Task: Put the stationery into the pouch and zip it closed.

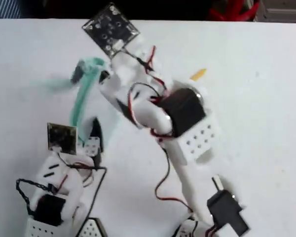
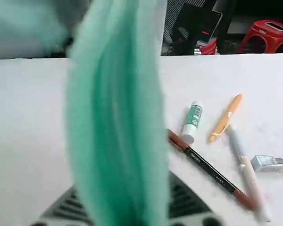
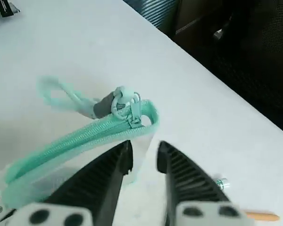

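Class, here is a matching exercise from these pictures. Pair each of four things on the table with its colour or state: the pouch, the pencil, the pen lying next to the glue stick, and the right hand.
Things:
1. pouch
2. pencil
3. pen next to the glue stick
4. right hand

Colour or state:
A. orange
B. open, close to the zip pull
C. teal green
D. brown

Right pairs: 1-C, 2-A, 3-D, 4-B.
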`<control>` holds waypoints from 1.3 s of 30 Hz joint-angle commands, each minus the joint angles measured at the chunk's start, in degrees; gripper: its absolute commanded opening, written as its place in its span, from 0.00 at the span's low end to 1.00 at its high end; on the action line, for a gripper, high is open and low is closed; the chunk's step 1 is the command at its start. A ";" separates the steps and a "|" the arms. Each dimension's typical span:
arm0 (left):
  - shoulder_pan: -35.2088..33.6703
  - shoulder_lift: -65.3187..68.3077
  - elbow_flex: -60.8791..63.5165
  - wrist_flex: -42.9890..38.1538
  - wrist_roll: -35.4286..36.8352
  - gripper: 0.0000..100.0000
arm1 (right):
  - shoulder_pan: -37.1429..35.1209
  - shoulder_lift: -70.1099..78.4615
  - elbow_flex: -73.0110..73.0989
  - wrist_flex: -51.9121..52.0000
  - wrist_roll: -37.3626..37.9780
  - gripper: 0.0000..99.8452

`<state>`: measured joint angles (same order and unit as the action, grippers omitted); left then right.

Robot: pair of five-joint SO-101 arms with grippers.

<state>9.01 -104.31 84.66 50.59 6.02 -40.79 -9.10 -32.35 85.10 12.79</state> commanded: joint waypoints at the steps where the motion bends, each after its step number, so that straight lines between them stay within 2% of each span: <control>1: 0.92 -0.40 -0.26 -1.41 -0.44 0.02 | 0.48 -2.24 -0.09 0.92 0.62 0.24; 4: 0.92 -0.40 -0.26 -1.41 -0.53 0.02 | 0.66 -1.01 -0.62 0.40 0.70 0.25; 13: 0.92 -0.40 -0.18 -0.70 -0.79 0.02 | -3.65 1.54 -0.62 -9.63 0.35 0.25; 18: 1.01 -0.40 -0.18 -0.70 -0.79 0.02 | -6.46 5.85 -0.62 -9.63 0.62 0.25; 25: 1.01 -0.40 -0.18 -0.62 -0.79 0.02 | -6.11 11.47 -0.62 -11.21 5.27 0.25; 35: 1.01 -0.40 -0.18 -0.62 -0.79 0.02 | -1.98 14.81 -0.62 -17.01 5.36 0.25; 37: 1.01 -0.40 -0.18 -0.62 -0.79 0.02 | -2.07 16.13 -0.62 -17.01 5.71 0.21; 39: 1.01 -0.40 -0.18 -0.62 -0.79 0.02 | -2.07 16.92 -0.70 -17.27 5.80 0.10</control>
<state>9.36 -104.31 84.66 50.59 5.85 -43.60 7.60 -32.18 68.92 17.89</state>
